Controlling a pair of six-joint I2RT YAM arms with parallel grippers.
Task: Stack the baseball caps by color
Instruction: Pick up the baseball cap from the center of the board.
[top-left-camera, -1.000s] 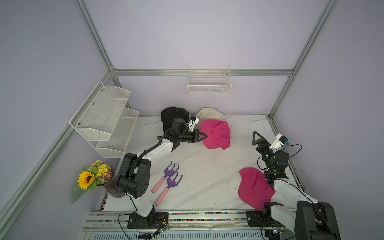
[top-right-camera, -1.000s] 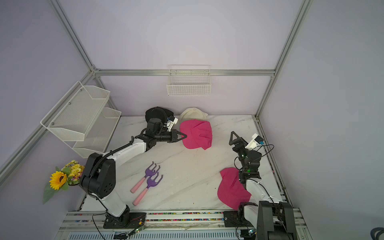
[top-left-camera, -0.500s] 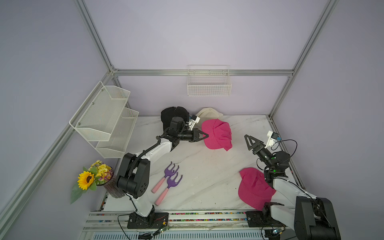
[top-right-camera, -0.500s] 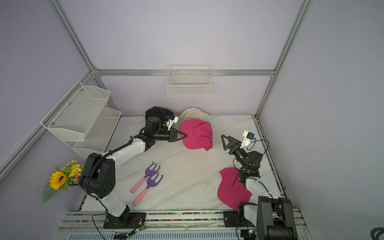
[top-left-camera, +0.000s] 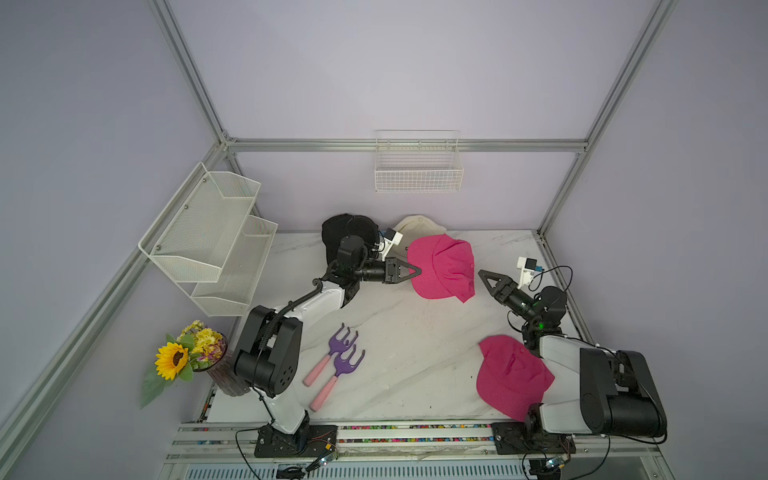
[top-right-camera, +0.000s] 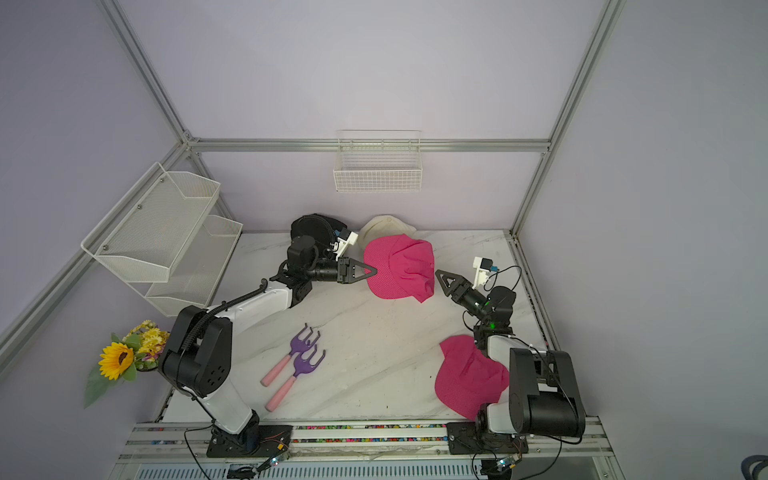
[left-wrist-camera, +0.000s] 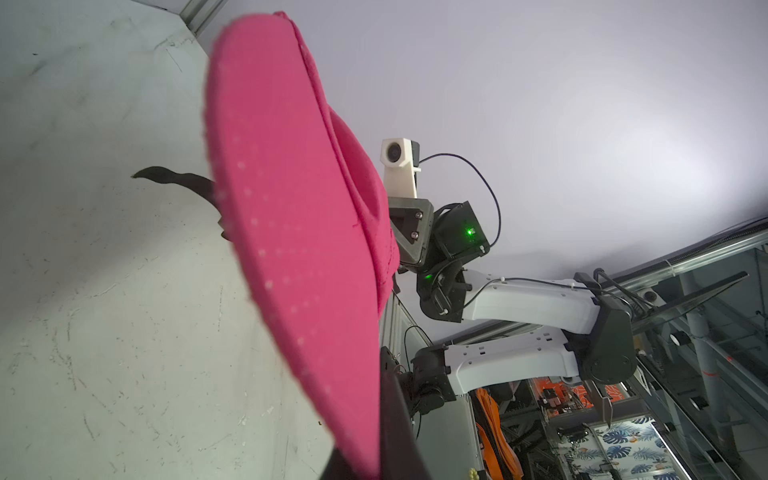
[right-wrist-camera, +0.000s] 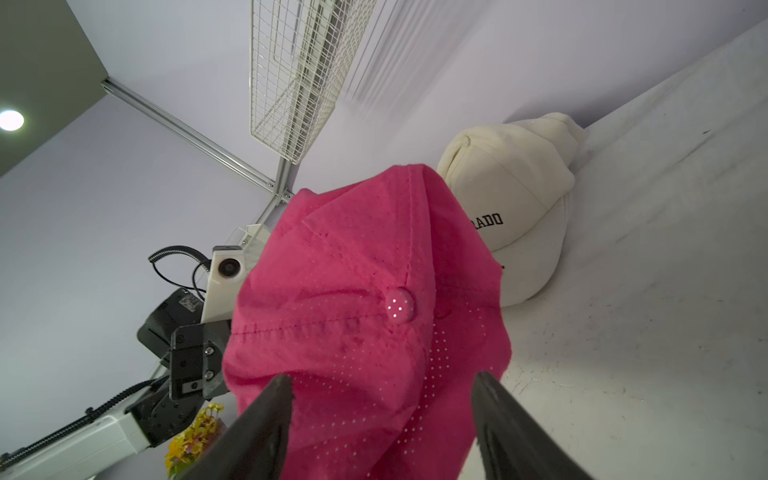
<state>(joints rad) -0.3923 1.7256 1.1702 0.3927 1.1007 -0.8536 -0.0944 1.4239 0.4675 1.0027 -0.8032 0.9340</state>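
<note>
Presently: pink pair not yet joined, one cap held in the air

**Gripper state.** The left gripper (top-left-camera: 417, 272) is closed on one edge of the raised pink cap (top-left-camera: 442, 266). The cap hangs clear of the table (top-left-camera: 395, 332) near its rear centre. The right gripper (top-left-camera: 482, 273) is empty, with its jaws apart. Its fingers (right-wrist-camera: 266, 419) point at the cap's crown from just beside it, and no contact is visible.

**Task progress.** The black caps (top-left-camera: 351, 226) are piled against the rear wall, and the cream caps (top-left-camera: 417, 227) are piled beside them. The number in each pile cannot be told. The second pink cap (top-left-camera: 511, 376) lies flat at the front right, next to the right arm's base and well apart from the raised one. Judgement: black and cream appear grouped, and one step is left, to set one pink cap on the other.

**Arm pose.** The left arm reaches from its front-left base toward the rear. Its wrist is roughly level and aimed across at the right arm. The right arm is folded close to its base, with its forearm raised and angled toward the held cap.
</note>
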